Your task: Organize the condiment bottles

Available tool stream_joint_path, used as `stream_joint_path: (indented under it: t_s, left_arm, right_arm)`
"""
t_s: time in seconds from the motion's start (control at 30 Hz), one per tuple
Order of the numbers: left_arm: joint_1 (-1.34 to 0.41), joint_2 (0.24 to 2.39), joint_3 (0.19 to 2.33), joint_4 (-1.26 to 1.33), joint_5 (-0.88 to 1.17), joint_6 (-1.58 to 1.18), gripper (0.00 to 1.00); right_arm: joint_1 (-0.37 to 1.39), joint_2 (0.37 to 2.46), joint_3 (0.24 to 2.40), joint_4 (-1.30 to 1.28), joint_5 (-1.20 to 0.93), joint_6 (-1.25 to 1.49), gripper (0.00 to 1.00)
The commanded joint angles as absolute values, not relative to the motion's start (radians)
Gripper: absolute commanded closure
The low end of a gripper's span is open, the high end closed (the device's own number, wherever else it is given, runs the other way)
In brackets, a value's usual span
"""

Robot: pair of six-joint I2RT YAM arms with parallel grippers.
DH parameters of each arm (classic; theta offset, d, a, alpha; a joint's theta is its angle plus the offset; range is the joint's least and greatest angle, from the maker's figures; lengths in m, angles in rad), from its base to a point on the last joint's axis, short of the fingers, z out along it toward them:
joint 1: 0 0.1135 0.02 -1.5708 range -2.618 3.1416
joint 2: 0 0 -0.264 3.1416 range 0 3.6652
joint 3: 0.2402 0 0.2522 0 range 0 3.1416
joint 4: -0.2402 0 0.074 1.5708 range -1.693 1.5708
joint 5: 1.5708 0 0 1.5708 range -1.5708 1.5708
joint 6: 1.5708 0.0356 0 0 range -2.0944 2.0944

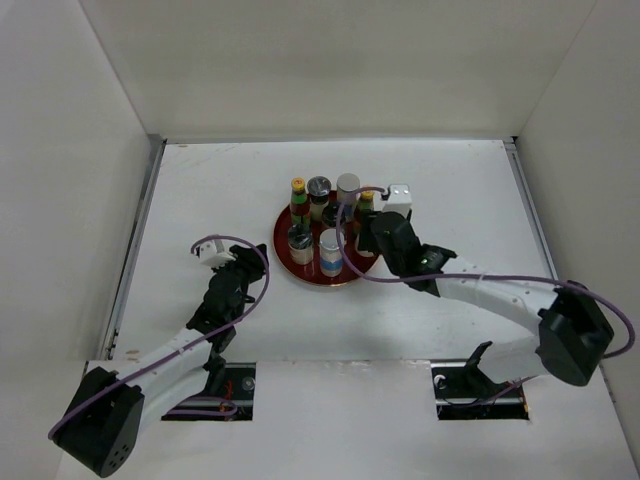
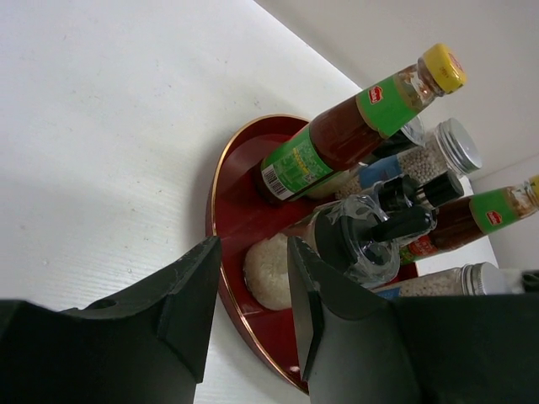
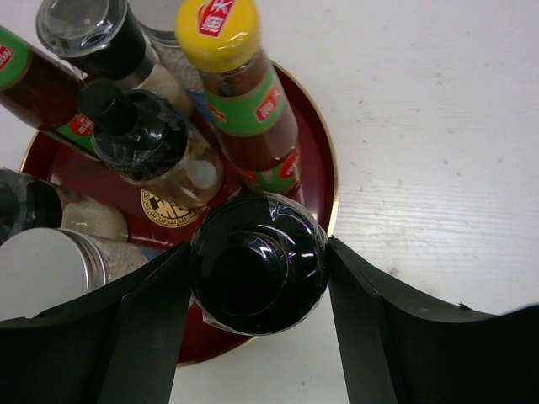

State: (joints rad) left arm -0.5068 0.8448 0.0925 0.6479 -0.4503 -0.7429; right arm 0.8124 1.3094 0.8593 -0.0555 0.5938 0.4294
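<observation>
Sitting clamped inside right gripper (image 3: 257, 290): 1 dark-lidded jar (image 3: 257, 261).

Top external: high behind arm bases (image 1: 100, 430), looking down over whole tabletop (image 1: 220, 190), far. Left wrist: low, near, sideways toward red tray (image 2: 221, 181). Right wrist: straight down, very near, above dark-lidded jar (image 3: 258, 271). All share tray, bottles (image 1: 299, 200).

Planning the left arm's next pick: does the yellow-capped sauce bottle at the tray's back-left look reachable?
Probably yes: the sauce bottle stands at the red tray's left rim, only bare table between it and the left pincer, which must open wider.
</observation>
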Motion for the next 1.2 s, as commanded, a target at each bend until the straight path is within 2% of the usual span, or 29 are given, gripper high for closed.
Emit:
stream_joint_path:
  t_s: [0.0,0.2,0.4,0.53,0.73,0.93,1.17]
  left_arm:
    - [-0.498,0.828,0.084,0.698,-0.442,-0.755,0.64]
    - [-0.493,0.825,0.083,0.693,-0.442,-0.756,0.64]
    - [-0.478,0.865,0.09,0.692,-0.442,-0.781,0.64]
    - [-0.458,0.931,0.133,0.622,-0.449,-0.802,0.63]
    - [-0.443,0.948,0.186,0.508,-0.466,-0.83,0.57]
    - [-0.418,0.934,0.281,0.333,-0.433,-0.842,0.51]
    - [-0.418,0.888,0.37,0.175,-0.436,-0.844,0.44]
  right_arm:
    - [0.821,1.373,0.937,0.126,0.583,0.407,0.41]
    - [0.824,1.459,0.93,0.193,0.591,0.414,0.38]
    - [0.831,1.476,0.925,0.189,0.595,0.417,0.16]
    - [0.832,1.419,0.914,0.175,0.595,0.411,0.07]
    - [0.835,1.226,0.833,0.149,0.646,0.394,0.0]
    - [0.722,1.024,0.632,0.144,0.718,0.419,0.0]
    - [0.59,0.933,0.479,0.155,0.681,0.48,0.0]
